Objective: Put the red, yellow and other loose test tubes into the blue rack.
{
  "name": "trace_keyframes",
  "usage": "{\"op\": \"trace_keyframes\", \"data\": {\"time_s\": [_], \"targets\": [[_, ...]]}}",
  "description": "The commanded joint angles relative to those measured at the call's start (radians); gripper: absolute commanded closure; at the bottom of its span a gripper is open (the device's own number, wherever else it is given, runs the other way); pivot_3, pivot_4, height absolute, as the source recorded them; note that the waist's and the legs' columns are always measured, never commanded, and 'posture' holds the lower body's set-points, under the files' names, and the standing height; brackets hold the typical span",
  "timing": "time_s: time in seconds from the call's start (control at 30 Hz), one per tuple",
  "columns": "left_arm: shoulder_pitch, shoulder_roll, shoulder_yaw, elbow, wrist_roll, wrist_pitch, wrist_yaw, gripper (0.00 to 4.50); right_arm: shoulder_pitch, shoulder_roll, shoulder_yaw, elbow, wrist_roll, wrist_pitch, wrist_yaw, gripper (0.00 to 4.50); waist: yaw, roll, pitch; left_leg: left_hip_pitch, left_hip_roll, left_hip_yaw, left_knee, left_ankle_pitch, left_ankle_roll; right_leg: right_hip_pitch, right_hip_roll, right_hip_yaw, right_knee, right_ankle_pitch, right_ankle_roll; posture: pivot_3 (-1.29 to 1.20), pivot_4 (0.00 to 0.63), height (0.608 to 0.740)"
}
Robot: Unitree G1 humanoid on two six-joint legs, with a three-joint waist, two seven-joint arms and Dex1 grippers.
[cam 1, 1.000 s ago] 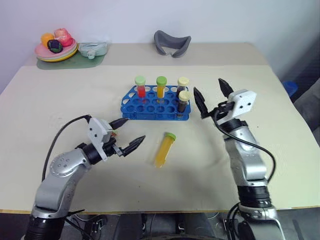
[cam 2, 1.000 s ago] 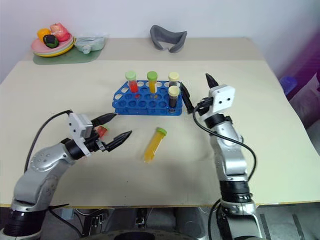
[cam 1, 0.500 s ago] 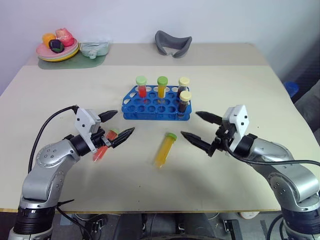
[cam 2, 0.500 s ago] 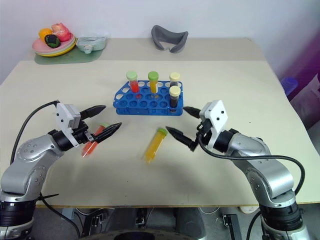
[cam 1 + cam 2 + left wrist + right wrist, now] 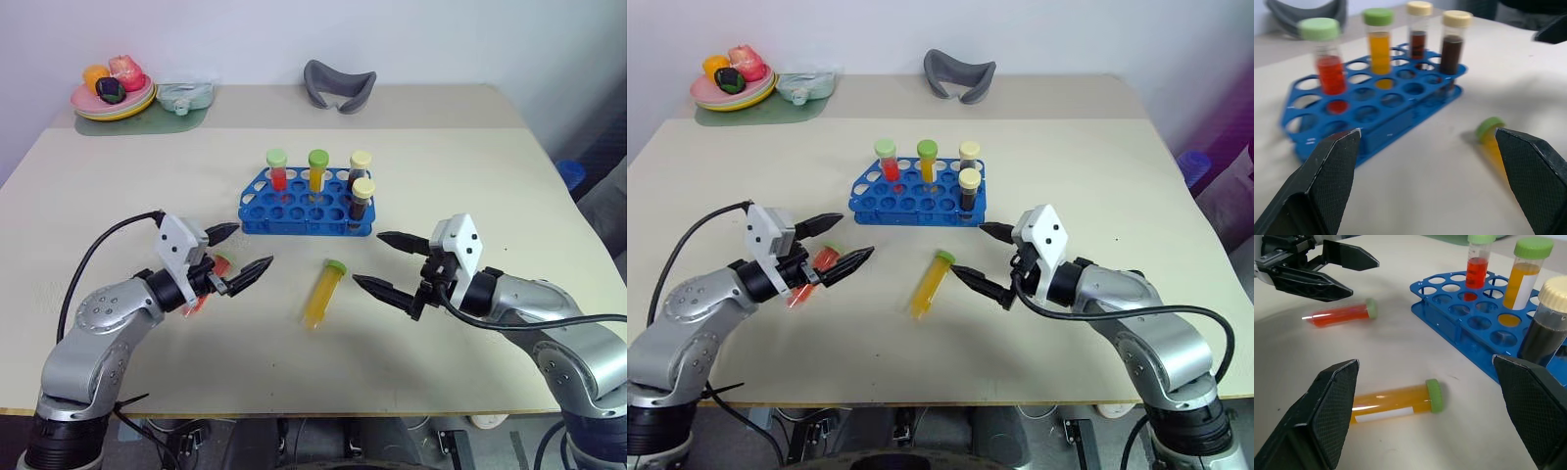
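Observation:
The blue rack (image 5: 294, 216) stands mid-table with a red tube (image 5: 277, 168), a yellow one (image 5: 317, 169) and two dark brown ones upright in it. A loose yellow tube (image 5: 322, 293) with a green cap lies in front of the rack. A loose red tube (image 5: 1341, 315) lies on the table left of it, partly under my left gripper (image 5: 251, 248). That gripper is open, empty and points right, just above the red tube. My right gripper (image 5: 370, 258) is open and empty, pointing left, just right of the yellow tube's cap.
At the table's (image 5: 118, 196) far left corner sits a plate of fruit (image 5: 110, 93) with a pale green item (image 5: 183, 96) beside it on a green mat. A grey curved object (image 5: 338, 83) lies at the far edge behind the rack.
My right gripper left the rack's right end, came down and back, and turned to point left at the yellow tube. The left gripper hardly shifted. Both stayed open.

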Motion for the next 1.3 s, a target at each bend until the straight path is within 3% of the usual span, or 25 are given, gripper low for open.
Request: {"op": "trace_keyframes", "data": {"time_s": [0.03,0.3,0.43,0.53,0.67,0.87,1.0,1.1,1.3], "targets": [[0.003,0.003,-0.004,-0.033,-0.008,-0.009,-0.005,0.0,-0.019,-0.02,-0.019,-0.014,0.022,0.058,-0.021,0.04,0.0,0.0,0.0,0.0,0.0,0.0,0.0,0.0,0.0,0.0,0.0,0.0,0.0,0.0,0.0,0.0,0.15,0.735],[0.035,0.053,0.044,0.052,0.031,-0.08,-0.061,0.0,-0.146,-0.013,0.053,-0.087,0.063,0.362,-0.199,0.04,-0.003,0.0,0.0,0.0,0.0,0.0,0.0,0.0,0.0,0.0,0.0,0.0,0.0,0.0,0.0,0.0,0.15,0.735],[0.031,0.085,0.084,0.099,0.039,-0.109,-0.081,0.0,-0.33,0.192,-0.002,-0.058,0.075,0.82,-0.407,0.04,-0.004,0.0,0.0,0.0,0.001,0.0,0.0,0.001,-0.001,-0.001,0.0,0.0,0.001,0.0,0.0,0.0,0.15,0.735],[0.03,0.104,0.102,0.121,0.039,-0.124,-0.103,0.0,-0.41,0.296,-0.029,-0.014,0.152,0.931,-0.506,0.04,0.0,0.0,0.0,-0.001,0.001,0.0,0.0,0.001,-0.002,-0.002,0.0,0.0,0.001,0.0,-0.001,0.0,0.15,0.735],[0.026,0.116,0.108,0.146,0.053,-0.146,-0.118,0.0,-0.467,0.311,-0.01,0.078,0.373,0.931,-0.703,0.04,-0.001,-0.001,-0.001,-0.003,-0.001,0.0,0.0,0.0,0.0,-0.002,-0.001,-0.001,0.0,0.0,0.0,0.0,0.15,0.735],[0.019,0.1,0.099,0.132,0.05,-0.139,-0.1,0.0,-0.501,0.273,0.006,0.296,0.8,0.931,-1.134,0.04,-0.007,-0.001,-0.001,-0.003,0.0,0.001,0.0,0.0,0.0,-0.003,-0.001,0.0,0.0,0.0,0.0,0.0,0.15,0.735],[0.022,0.089,0.093,0.127,0.051,-0.141,-0.089,0.0,-0.536,0.097,0.262,0.347,1.285,0.652,-1.489,0.04,-0.01,-0.001,-0.001,-0.003,0.0,0.001,0.0,0.0,0.0,-0.004,-0.002,0.0,0.001,0.0,0.0,0.0,0.15,0.735],[0.023,0.084,0.095,0.141,0.055,-0.154,-0.092,0.0,-0.553,0.072,0.353,0.342,1.332,0.554,-1.548,0.04,-0.011,-0.001,-0.001,-0.004,0.001,0.001,0.001,0.0,0.0,-0.005,-0.001,0.0,0.0,0.0,0.0,0.0,0.15,0.735],[0.028,0.078,0.097,0.168,0.065,-0.182,-0.098,0.0,-0.604,0.131,0.423,0.396,1.332,0.475,-1.625,0.04,-0.009,-0.001,-0.001,-0.005,0.001,0.001,0.001,0.0,0.0,-0.005,-0.002,0.0,0.0,0.0,0.0,0.0,0.15,0.735]]}}
